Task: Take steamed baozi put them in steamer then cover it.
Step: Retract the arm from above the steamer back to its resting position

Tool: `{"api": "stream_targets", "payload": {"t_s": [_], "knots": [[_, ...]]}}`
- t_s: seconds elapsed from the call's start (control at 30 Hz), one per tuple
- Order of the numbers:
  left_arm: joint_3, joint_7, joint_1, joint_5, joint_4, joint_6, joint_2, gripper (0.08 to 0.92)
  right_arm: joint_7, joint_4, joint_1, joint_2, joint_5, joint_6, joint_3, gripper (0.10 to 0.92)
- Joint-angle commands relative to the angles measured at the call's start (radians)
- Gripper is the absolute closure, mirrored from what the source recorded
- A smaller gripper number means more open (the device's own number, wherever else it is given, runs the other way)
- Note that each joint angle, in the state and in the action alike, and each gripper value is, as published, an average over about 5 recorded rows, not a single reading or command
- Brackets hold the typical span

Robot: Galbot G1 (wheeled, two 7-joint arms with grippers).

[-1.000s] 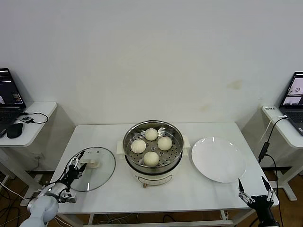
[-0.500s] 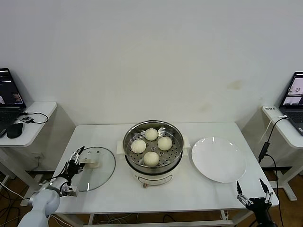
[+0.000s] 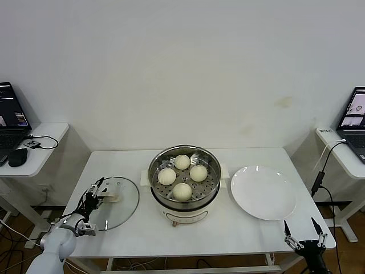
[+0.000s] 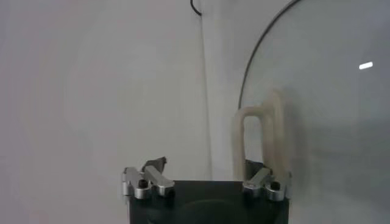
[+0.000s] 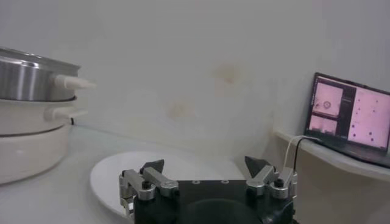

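Observation:
Several cream-white baozi sit on the perforated tray inside the shiny steamer at the table's middle. The clear glass cover lies flat on the table to the steamer's left, its cream handle upward. My left gripper is held above the cover, by the handle. In the left wrist view the left gripper has its jaws apart, and the arched handle stands at one fingertip with nothing clamped. My right gripper hangs open off the table's front right corner.
An empty white plate lies right of the steamer; it also shows in front of the right gripper as plate, with the steamer beyond. Side tables with laptops flank the table.
My left gripper has slid forward over the cover's rim up to the handle. My right gripper has sunk a little lower at the front right corner.

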Motion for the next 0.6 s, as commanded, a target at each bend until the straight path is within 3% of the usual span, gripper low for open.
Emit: {"api": "stream_targets", "payload": {"t_s": [0.03, 0.37, 0.5, 0.6], "knots": [[-0.001, -0.017, -0.002, -0.005, 0.009, 0.001, -0.004, 0.424, 0.000, 0.001, 0.000, 0.002, -0.002, 0.001, -0.005, 0.202], [-0.033, -0.068, 0.039, -0.018, -0.029, -0.010, -0.007, 0.710, 0.000, 0.003, 0.003, 0.001, -0.007, 0.003, -0.020, 0.202], [-0.072, -0.096, 0.092, -0.023, -0.125, 0.014, 0.001, 0.820, 0.000, 0.007, 0.003, -0.003, -0.008, 0.004, -0.022, 0.203], [-0.105, -0.112, 0.143, -0.027, -0.228, 0.073, 0.012, 0.853, 0.000, 0.007, 0.003, -0.005, -0.011, 0.005, -0.024, 0.203]]}}
